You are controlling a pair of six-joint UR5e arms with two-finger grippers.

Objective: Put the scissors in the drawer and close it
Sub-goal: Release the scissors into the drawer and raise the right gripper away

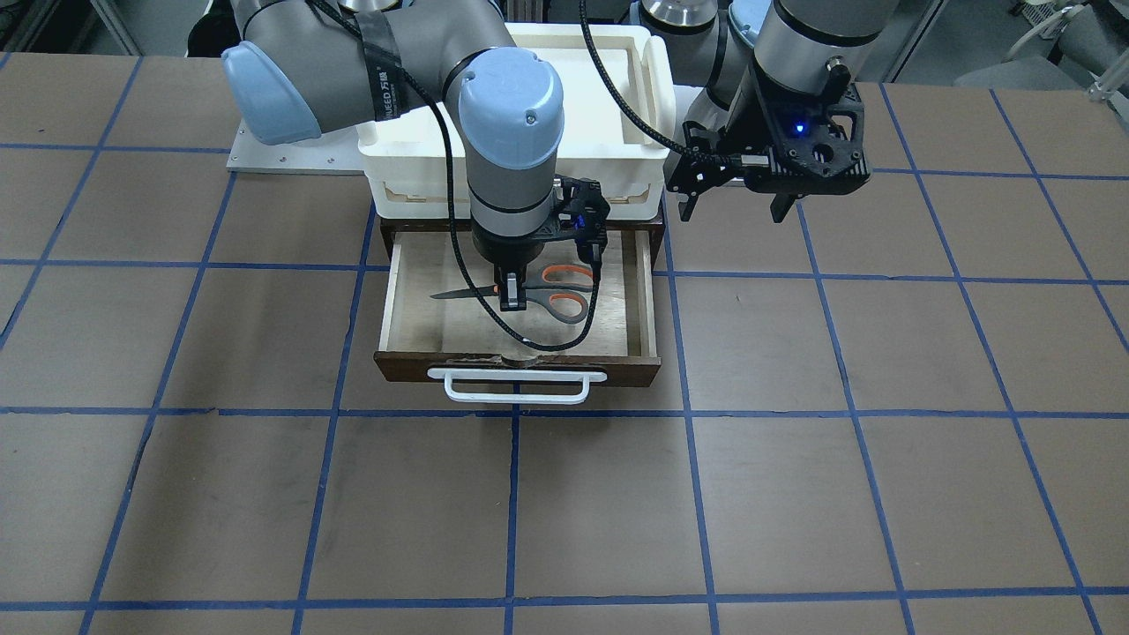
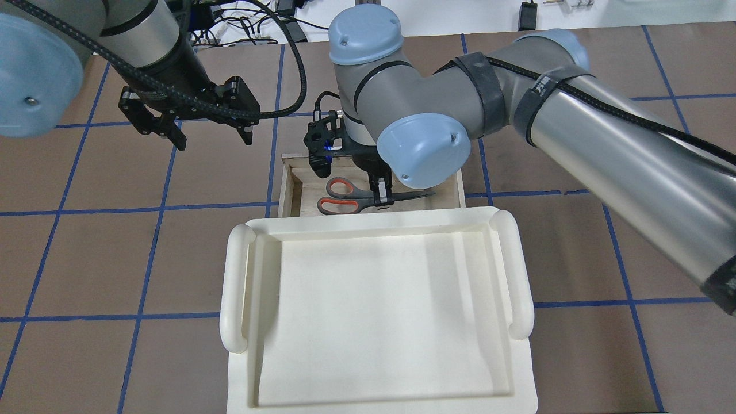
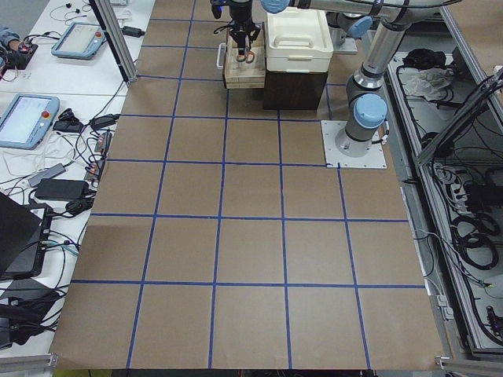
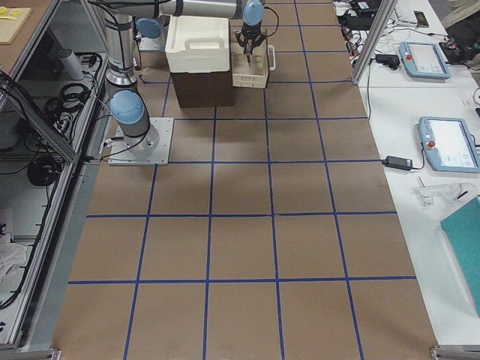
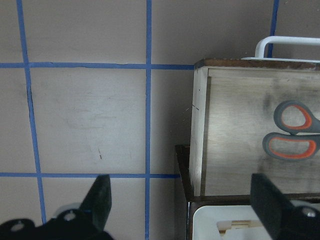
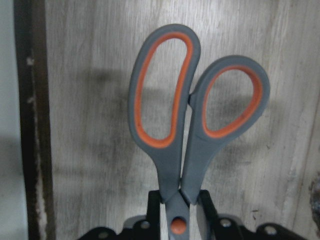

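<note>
Overhead exterior showed the right gripper (image 2: 381, 195) clamped on the scissors (image 2: 342, 204) low in the drawer (image 2: 290, 184), left gripper (image 2: 214, 141) spread empty, so a gentle release and straight lift seemed best.

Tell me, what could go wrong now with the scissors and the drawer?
1. The right gripper is shut on the scissors inside the open drawer. If it lifts without opening, the scissors may come out again.
2. A black cable from that arm loops above the drawer near its front. It might snag when the drawer closes.
3. The left gripper hovers open beside the drawer, away from the white handle. A sloppy push might leave it ajar.
</note>
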